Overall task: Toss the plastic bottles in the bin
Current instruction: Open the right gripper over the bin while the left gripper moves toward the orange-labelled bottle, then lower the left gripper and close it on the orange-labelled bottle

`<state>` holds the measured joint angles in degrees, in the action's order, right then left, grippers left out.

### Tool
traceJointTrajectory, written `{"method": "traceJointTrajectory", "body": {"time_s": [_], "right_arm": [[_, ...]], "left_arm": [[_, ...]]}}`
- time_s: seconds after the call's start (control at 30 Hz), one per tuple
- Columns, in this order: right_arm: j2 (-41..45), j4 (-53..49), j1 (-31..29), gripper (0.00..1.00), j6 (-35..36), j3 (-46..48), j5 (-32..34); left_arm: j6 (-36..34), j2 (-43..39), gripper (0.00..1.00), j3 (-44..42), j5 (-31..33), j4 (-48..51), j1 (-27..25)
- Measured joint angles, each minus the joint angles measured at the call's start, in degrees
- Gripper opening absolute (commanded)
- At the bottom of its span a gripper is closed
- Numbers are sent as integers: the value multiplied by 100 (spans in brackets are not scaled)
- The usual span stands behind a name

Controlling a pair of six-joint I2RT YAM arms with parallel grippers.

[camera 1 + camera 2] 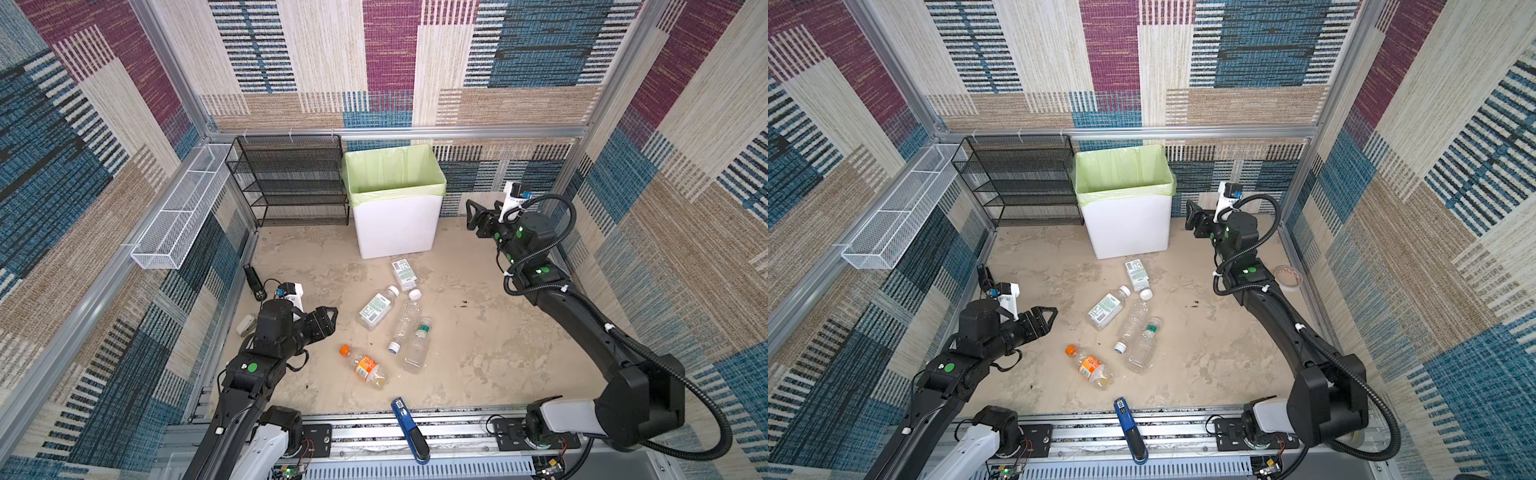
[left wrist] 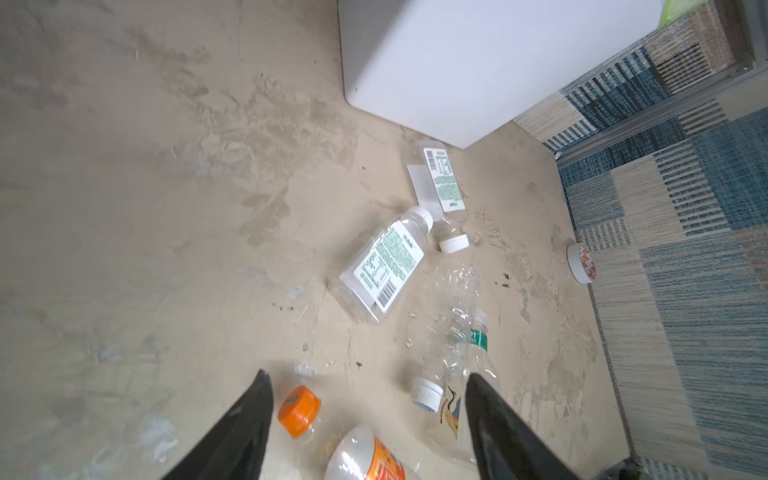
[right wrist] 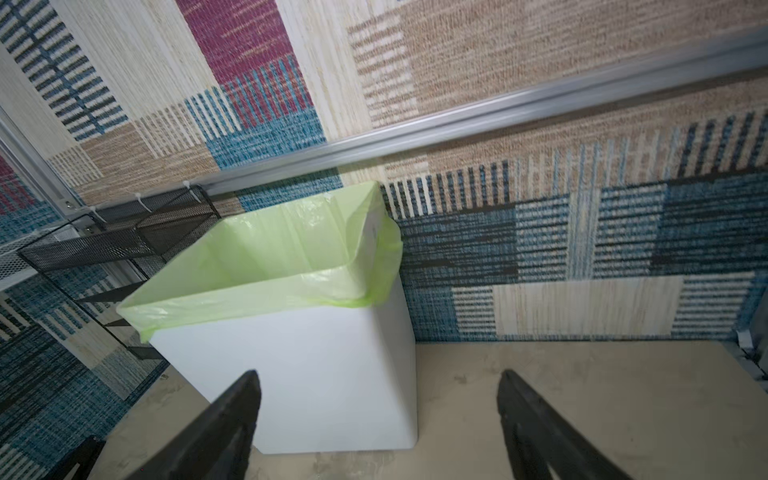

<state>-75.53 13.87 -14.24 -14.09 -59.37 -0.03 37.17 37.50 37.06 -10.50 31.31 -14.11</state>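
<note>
Bottles (image 1: 376, 311), five in both top views, lie on the floor ahead of the left gripper (image 2: 366, 373), its jaws apart and empty. The right gripper (image 3: 378, 372), spread and empty, faces the bin (image 3: 291, 365). The left wrist view adds a tape roll (image 2: 582, 264) beyond the bottles.

Bin (image 1: 395, 232) at back, middle. Rack (image 1: 291, 183) just left of it; basket (image 1: 183, 212) further left, on left wall (image 1: 83, 174). Five bottles (image 1: 405, 320) lie clustered on floor (image 1: 478, 332) before bin, rearmost near its base. Stapler (image 1: 409, 430) on front rail (image 1: 365, 432), before bottles. Tape roll (image 1: 1288, 277) by right wall (image 1: 1391, 249). Left gripper (image 1: 332, 322) left of bottles; right gripper (image 1: 468, 215) right of bin, apart.
</note>
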Motion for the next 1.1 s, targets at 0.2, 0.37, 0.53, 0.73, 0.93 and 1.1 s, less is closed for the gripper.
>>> {"method": "traceJointTrajectory", "body": {"time_s": [0.2, 0.37, 0.53, 0.73, 0.93, 1.1], "right_arm": [[555, -26, 199, 89, -378, 1565, 24], [785, 4, 299, 89, -557, 2212, 42], [756, 166, 376, 89, -682, 2415, 15], [481, 431, 415, 89, -772, 2428, -81], [343, 573, 501, 89, -826, 2450, -146], [264, 688, 568, 89, -859, 2485, -236]], "left_arm": [[813, -101, 73, -258, 146, 385, -514], [1517, -343, 71, -389, 420, 710, -1115], [2457, -570, 70, -619, 776, 1040, -1871], [3257, -11, 71, -610, 1202, 1108, -2706], [3864, 627, 72, -796, 1305, 616, -3025], [4155, 1029, 76, -868, 1263, 232, -3139]]}}
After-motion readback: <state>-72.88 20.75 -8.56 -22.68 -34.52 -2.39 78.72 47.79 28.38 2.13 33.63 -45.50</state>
